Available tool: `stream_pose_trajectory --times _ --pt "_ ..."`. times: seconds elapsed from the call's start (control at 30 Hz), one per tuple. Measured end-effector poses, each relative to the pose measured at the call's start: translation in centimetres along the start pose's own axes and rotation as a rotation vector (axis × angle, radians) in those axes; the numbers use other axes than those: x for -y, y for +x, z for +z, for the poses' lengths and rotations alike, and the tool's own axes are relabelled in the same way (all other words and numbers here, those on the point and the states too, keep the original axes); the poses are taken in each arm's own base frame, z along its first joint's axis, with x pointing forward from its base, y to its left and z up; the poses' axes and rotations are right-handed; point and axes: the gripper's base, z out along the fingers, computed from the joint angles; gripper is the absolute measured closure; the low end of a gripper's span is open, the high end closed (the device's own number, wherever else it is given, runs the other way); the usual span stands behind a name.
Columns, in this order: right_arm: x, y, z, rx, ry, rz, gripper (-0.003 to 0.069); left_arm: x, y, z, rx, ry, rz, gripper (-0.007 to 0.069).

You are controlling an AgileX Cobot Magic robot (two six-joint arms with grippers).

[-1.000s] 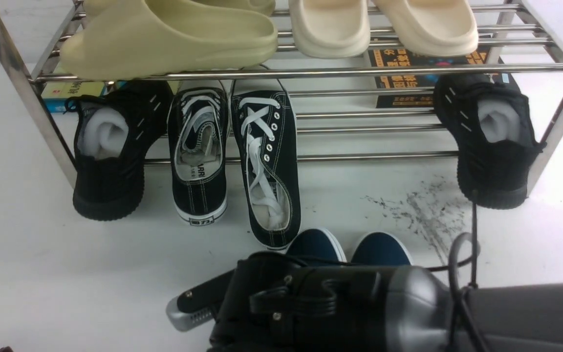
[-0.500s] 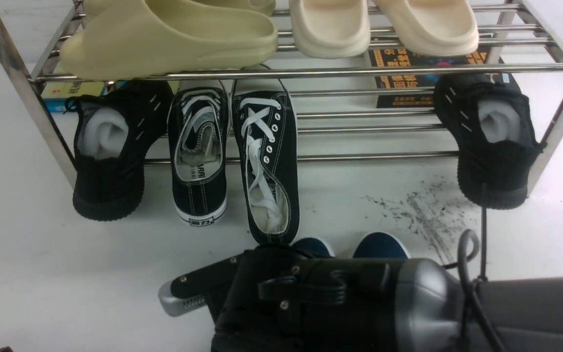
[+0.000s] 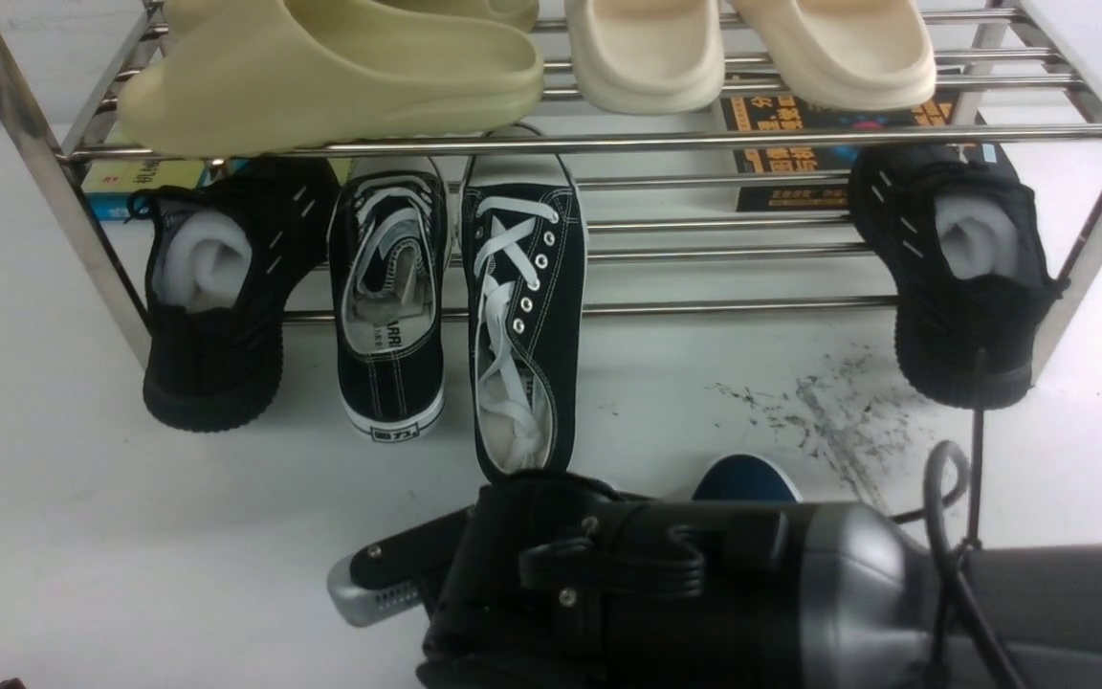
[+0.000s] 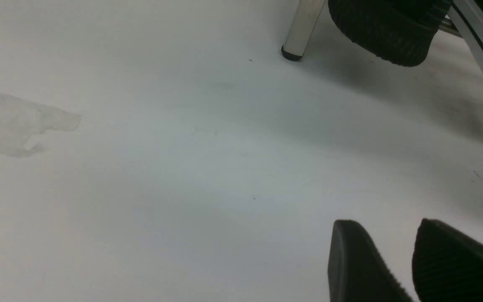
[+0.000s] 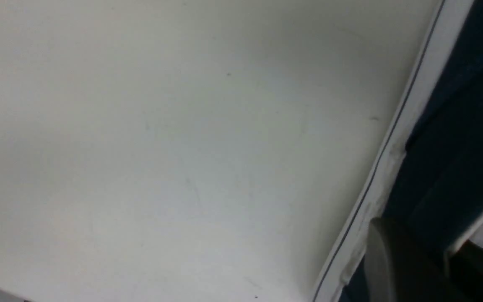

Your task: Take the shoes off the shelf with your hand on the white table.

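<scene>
One navy blue toe of the shoes (image 3: 744, 477) shows on the white table (image 3: 82, 536) in front of the chrome shelf (image 3: 608, 144); the rest of the pair is hidden behind my right gripper (image 3: 513, 584). In the right wrist view my right gripper (image 5: 430, 247) is shut on the navy shoe's side wall (image 5: 463, 138), one finger outside by the white sole and one inside the opening. My left gripper (image 4: 386, 224) hovers over bare table, open, with nothing between its black fingertips.
Black lace-up sneakers (image 3: 522, 316) and black knit sneakers (image 3: 216, 297) (image 3: 962, 277) hang over the shelf's lower tier. Pale slides (image 3: 341, 77) lie on the upper tier. Dark scuff marks (image 3: 828, 411) are on the table. A shelf leg (image 4: 302, 25) stands near my left gripper.
My right gripper has closed, now hiding the left navy toe. The nearer lace-up sneaker has swung straighter, its heel going left.
</scene>
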Motion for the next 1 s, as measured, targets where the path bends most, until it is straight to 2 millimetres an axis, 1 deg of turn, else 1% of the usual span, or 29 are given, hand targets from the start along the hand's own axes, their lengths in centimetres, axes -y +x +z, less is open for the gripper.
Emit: stream_pose_trajectory --times 0.13,0.2,0.23,0.3,0.33,0.37,0.4,0.47,0.53,0.6,0.73,0.77,0.8,0.87,0.9,0.93,0.97,1.0 --pt "0.3 0.2 0.0 -0.003 0.044 0.017 0.0615 0.0 0.0 0.0 0.0 0.0 0.0 0.0382" --pt "0.2 0.2 0.0 0.003 0.052 0.021 0.0582 0.0 0.0 0.0 0.0 0.0 0.0 0.0382" --pt "0.3 0.2 0.0 0.009 0.058 0.016 0.0547 0.0 0.0 0.0 0.0 0.0 0.0 0.0382" --pt "0.3 0.1 0.0 0.015 0.062 0.01 0.052 0.0 0.0 0.0 0.0 0.0 0.0 0.0382" --pt "0.4 0.0 0.0 0.023 0.069 0.004 0.0482 0.0 0.0 0.0 0.0 0.0 0.0 0.0382" --pt "0.5 -0.1 0.0 0.029 0.073 0.002 0.0417 0.0 0.0 0.0 0.0 0.0 0.0 0.0382" --pt "0.6 -0.1 -0.1 0.025 0.075 0.0 0.037 0.0 0.0 0.0 0.0 0.0 0.0 0.0382" --pt "0.7 -0.1 -0.3 0.017 0.068 -0.011 0.0326 0.0 0.0 0.0 0.0 0.0 0.0 0.0382" --pt "0.8 0.0 -1.3 0.007 0.044 -0.039 0.0293 0.0 0.0 0.0 0.0 0.0 0.0 0.0382" --pt "0.8 0.3 -2.9 0.003 0.003 -0.073 0.0286 0.0 0.0 0.0 0.0 0.0 0.0 0.0382" --pt "1.8 1.0 -7.4 0.031 -0.056 -0.153 0.031 0.0 0.0 0.0 0.0 0.0 0.0 0.0382" --pt "1.9 1.1 -8.0 0.036 -0.059 -0.162 0.0314 0.0 0.0 0.0 0.0 0.0 0.0 0.0382" --pt "2.7 1.5 -9.9 0.059 -0.064 -0.202 0.0335 0.0 0.0 0.0 0.0 0.0 0.0 0.0382" --pt "4.0 2.1 -12.4 0.09 -0.052 -0.26 0.0375 0.0 0.0 0.0 0.0 0.0 0.0 0.0382" --pt "4.8 2.5 -14.2 0.125 -0.057 -0.286 0.04 0.0 0.0 0.0 0.0 0.0 0.0 0.0382" --pt "5.3 2.7 -15.0 0.147 -0.057 -0.302 0.0415 0.0 0.0 0.0 0.0 0.0 0.0 0.0382" --pt "6.2 3.1 -16.8 0.197 -0.062 -0.33 0.0448 0.0 0.0 0.0 0.0 0.0 0.0 0.0382" --pt "6.9 3.3 -18.0 0.235 -0.067 -0.345 0.0472 0.0 0.0 0.0 0.0 0.0 0.0 0.0382"
